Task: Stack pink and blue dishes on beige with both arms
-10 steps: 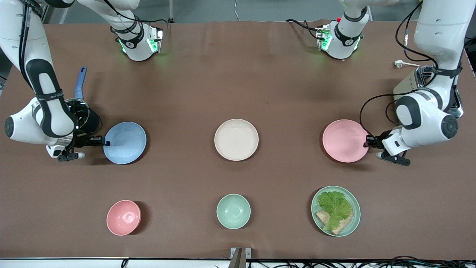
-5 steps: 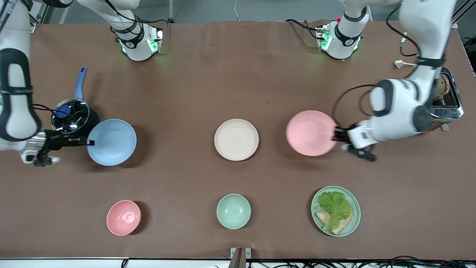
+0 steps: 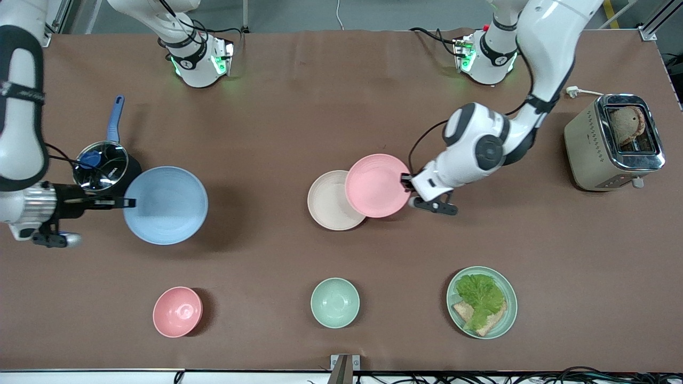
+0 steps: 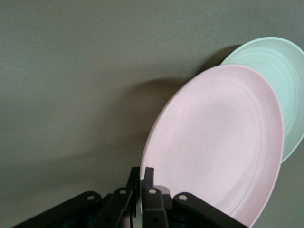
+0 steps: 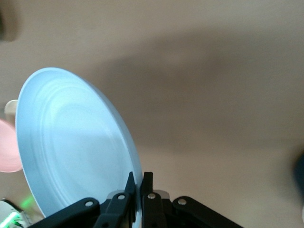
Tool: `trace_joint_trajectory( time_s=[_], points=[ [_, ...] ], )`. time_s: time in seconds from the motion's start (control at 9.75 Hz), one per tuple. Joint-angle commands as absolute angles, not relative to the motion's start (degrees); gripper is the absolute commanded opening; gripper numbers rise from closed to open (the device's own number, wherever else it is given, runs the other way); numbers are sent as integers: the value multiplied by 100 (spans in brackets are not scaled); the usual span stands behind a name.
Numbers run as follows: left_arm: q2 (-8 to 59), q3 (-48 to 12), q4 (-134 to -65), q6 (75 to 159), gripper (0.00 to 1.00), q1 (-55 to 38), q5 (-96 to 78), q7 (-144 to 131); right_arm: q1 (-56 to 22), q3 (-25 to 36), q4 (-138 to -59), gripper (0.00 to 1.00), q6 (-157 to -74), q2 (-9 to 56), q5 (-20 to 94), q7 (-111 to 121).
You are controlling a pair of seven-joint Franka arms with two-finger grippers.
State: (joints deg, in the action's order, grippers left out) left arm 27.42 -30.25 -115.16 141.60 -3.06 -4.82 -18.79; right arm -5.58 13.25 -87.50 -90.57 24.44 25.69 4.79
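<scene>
Over the beige plate [image 3: 326, 202], which you can take as your landmark at mid-table, your left gripper [image 3: 406, 184] carries the pink plate [image 3: 376, 185] in the air, fingers pinched on its rim; the pink plate overlaps the beige plate's edge toward the left arm's end. Toward the right arm's end of the table from the beige plate, your right gripper [image 3: 129, 202] holds the blue plate [image 3: 165, 205] aloft, fingers clamped narrow on its rim, beside the pot [image 3: 101, 162]. Nearer the front camera than the beige plate sits the mint-green bowl [image 3: 335, 302].
</scene>
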Motion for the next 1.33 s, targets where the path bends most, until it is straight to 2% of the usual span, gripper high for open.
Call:
trace_joint_trajectory(
  time_s=[0.0,0.31,0.41,0.51,0.62,0.72,0.92,1.03,1.13,1.23],
  points=[
    [3574,-3382,-11032,14291,5,-263,715,-3280,-589,636,-8973,0,-9289,2206,2470,-506],
    [4051,-3621,-10486,14230,8,-474,1756,-4690,-589,-121,-9533,0,-10017,1882,2268,-1123],
    [4052,-3647,-10390,14229,24,-544,1758,-4833,-589,-375,-9875,0,-10307,1698,2268,-1343],
    [4026,-3717,-10336,14221,86,-536,1767,-4964,-589,-674,-10262,0,-10614,1557,2268,-1406],
    [3877,-3744,-10388,14116,100,-475,1775,-4975,-580,-946,-10614,0,-11052,1512,2268,-1519],
    [3711,-3762,-10389,13776,100,-431,1775,-4957,-571,-1219,-10896,1,-11553,1538,2268,-1555],
    [2835,-3614,-10502,12890,100,-395,1758,-4914,-589,-1667,-11266,1,-12327,1590,2329,-1765],
    [2378,-3221,-10581,12450,100,-396,1775,-4826,-606,-1992,-11328,1,-12723,1817,2329,-1941],
    [2016,-2895,-10634,12358,100,-378,1749,-4434,-615,-2230,-11346,1,-13135,2019,2329,-2082],
    [1691,-2291,-10600,12349,100,-430,1645,-3899,-667,-2441,-11338,2,-13566,2256,2329,-2318]
  ],
)
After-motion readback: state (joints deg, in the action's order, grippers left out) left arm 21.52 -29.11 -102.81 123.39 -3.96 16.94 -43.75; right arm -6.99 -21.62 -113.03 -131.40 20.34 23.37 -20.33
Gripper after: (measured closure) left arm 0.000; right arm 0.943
